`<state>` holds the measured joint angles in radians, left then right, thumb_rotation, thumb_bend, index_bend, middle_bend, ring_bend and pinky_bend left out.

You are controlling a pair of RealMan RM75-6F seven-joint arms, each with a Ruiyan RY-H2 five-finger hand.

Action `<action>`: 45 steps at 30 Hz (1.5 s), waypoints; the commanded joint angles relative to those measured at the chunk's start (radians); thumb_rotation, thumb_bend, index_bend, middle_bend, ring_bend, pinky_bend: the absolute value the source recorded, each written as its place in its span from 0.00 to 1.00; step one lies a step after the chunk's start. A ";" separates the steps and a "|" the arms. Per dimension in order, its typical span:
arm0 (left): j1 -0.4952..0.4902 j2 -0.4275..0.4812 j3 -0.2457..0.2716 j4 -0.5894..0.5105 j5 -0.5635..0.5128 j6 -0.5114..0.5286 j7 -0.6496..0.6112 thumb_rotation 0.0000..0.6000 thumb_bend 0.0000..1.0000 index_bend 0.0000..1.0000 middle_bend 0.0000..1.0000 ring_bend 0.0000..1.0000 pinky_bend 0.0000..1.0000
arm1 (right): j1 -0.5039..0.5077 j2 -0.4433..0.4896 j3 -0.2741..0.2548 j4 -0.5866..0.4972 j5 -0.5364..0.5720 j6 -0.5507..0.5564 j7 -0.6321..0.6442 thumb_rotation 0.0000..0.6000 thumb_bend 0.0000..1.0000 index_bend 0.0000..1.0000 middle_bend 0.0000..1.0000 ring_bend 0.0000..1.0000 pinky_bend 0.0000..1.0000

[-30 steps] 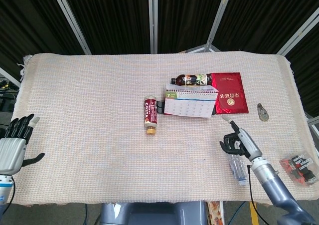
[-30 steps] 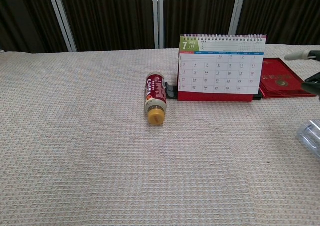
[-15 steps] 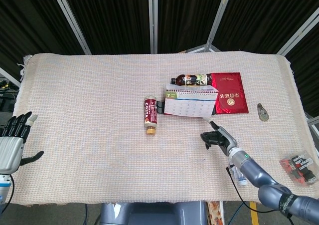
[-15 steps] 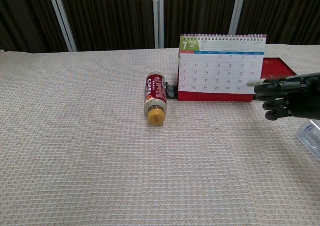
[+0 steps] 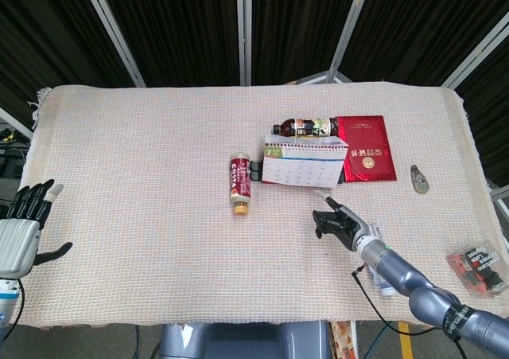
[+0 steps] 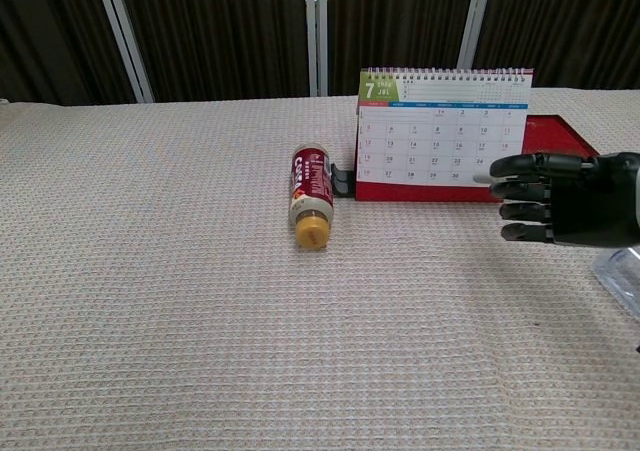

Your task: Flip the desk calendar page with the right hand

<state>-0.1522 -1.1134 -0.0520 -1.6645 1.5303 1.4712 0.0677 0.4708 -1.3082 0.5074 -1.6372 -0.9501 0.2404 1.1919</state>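
Note:
The desk calendar (image 5: 302, 168) (image 6: 442, 134) stands upright on the cloth, spiral on top, showing a July page with a green corner. My right hand (image 5: 338, 224) (image 6: 556, 199), black, hovers low just in front of the calendar's right lower corner, fingers stretched out toward the left and holding nothing. It is close to the page but I cannot tell whether it touches. My left hand (image 5: 22, 230), silver with dark fingers, hangs open at the table's front left edge, far from the calendar.
A red Costa bottle (image 5: 240, 183) (image 6: 311, 194) lies left of the calendar. Behind it lie a dark bottle (image 5: 306, 126) and a red booklet (image 5: 366, 148). A clear plastic bottle (image 6: 622, 271) lies under my right forearm. A small metal piece (image 5: 419, 179) and a black-red item (image 5: 479, 265) sit at the right.
My right hand has moved left and forward from the right side, over the clear bottle, to just before the calendar's right corner. It has also turned. The left hand barely shifted.

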 commanded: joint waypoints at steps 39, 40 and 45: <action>0.000 0.012 0.012 0.007 0.054 0.026 -0.057 1.00 0.00 0.00 0.00 0.00 0.00 | 0.033 -0.203 0.214 0.326 0.140 -0.251 -0.205 1.00 0.49 0.00 0.77 0.81 0.70; 0.000 0.013 0.012 0.007 0.055 0.026 -0.059 1.00 0.00 0.00 0.00 0.00 0.00 | 0.041 -0.209 0.217 0.330 0.145 -0.257 -0.212 1.00 0.50 0.00 0.77 0.81 0.70; -0.001 0.015 0.013 0.011 0.061 0.028 -0.071 1.00 0.00 0.00 0.00 0.00 0.00 | 0.076 -0.233 0.229 0.341 0.168 -0.271 -0.250 1.00 0.51 0.00 0.78 0.81 0.70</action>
<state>-0.1529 -1.0994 -0.0391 -1.6553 1.5904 1.4986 -0.0004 0.5385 -1.5354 0.7345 -1.2996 -0.7874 -0.0280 0.9506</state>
